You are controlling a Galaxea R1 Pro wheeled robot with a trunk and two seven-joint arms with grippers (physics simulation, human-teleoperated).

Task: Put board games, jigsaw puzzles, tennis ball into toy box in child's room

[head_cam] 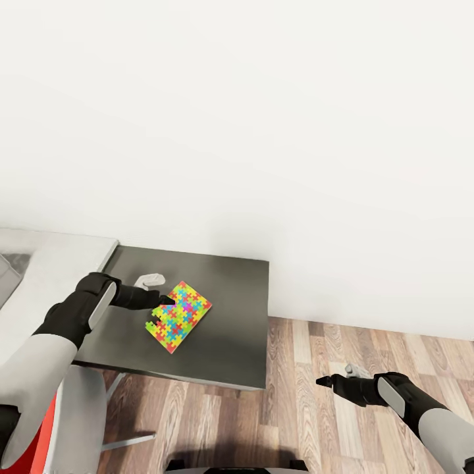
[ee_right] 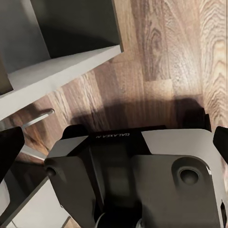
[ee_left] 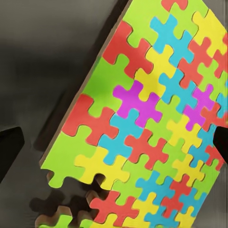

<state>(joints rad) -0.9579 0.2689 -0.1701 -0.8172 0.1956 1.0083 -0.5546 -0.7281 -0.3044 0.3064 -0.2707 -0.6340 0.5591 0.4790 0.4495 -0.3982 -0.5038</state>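
Here, on the left, my left arm reaches across the dark tabletop [head_cam: 224, 309] and its gripper [head_cam: 160, 303] is above the far-left edge of the puzzle [head_cam: 179, 316], which lies flat in the middle of the tabletop, one corner ragged where pieces are missing. I keep the gripper above the puzzle, pointing down, because the sheet is so thin; a flat thing like this only gives me an edge to work with. In the left wrist view the puzzle [ee_left: 152, 123] spreads between the two dark fingers [ee_left: 9, 152], which stand wide at either margin with the sheet between them, so they are spread and not yet closed on anything. I judge this is the approach to a grasp, or a nudge toward the tabletop edge.

To the right, my right gripper [head_cam: 327, 380] hangs over the wood floor [head_cam: 316, 421], well apart from the tabletop, parked out of the way. Its fingers [ee_right: 10, 147] show at both margins of the right wrist view, spread wide and empty, looking down on the robot's own base [ee_right: 133, 171].
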